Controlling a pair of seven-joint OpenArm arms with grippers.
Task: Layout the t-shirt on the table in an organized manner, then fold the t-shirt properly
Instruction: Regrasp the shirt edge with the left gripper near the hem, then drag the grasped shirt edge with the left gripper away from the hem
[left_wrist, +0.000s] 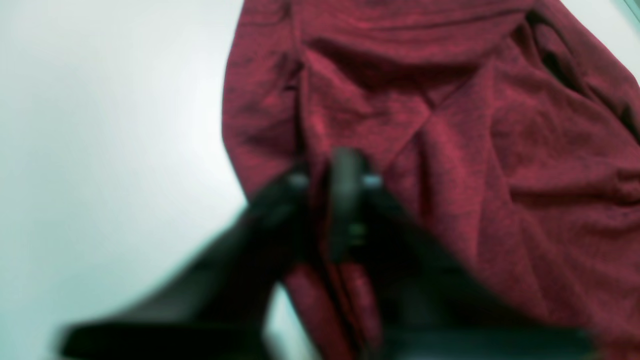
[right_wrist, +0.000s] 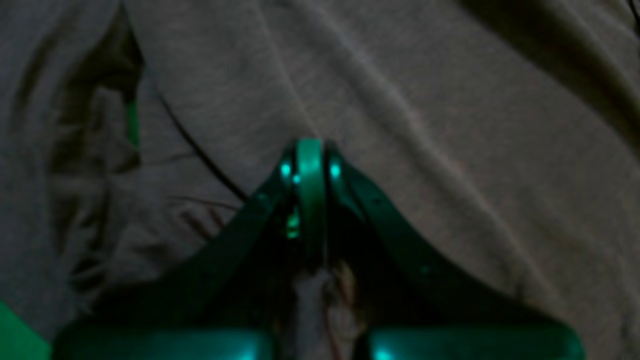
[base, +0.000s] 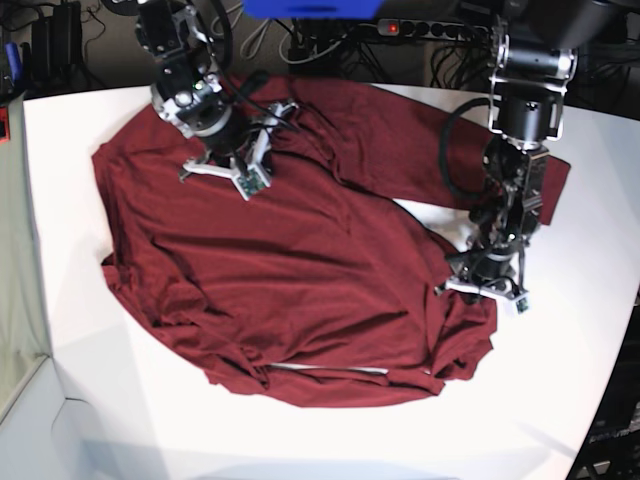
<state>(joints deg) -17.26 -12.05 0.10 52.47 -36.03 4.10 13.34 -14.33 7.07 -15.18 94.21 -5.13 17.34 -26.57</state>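
Note:
The dark red t-shirt (base: 300, 270) lies spread and wrinkled across the white table (base: 60, 150), with one sleeve reaching toward the back right. My left gripper (left_wrist: 332, 170) is closing on a fold at the shirt's (left_wrist: 475, 150) edge, and cloth runs down between its fingers. In the base view this gripper (base: 478, 272) sits at the shirt's right side. My right gripper (right_wrist: 310, 150) is shut with nothing between its fingers. The shirt (right_wrist: 400, 100) looks grey in that dim view. In the base view the right gripper (base: 225, 160) is above the shirt's upper left part.
A power strip (base: 430, 28) and cables lie behind the table's far edge. A blue object (base: 310, 8) hangs at the top centre. Bare white tabletop (base: 560, 400) shows at the front and right of the shirt.

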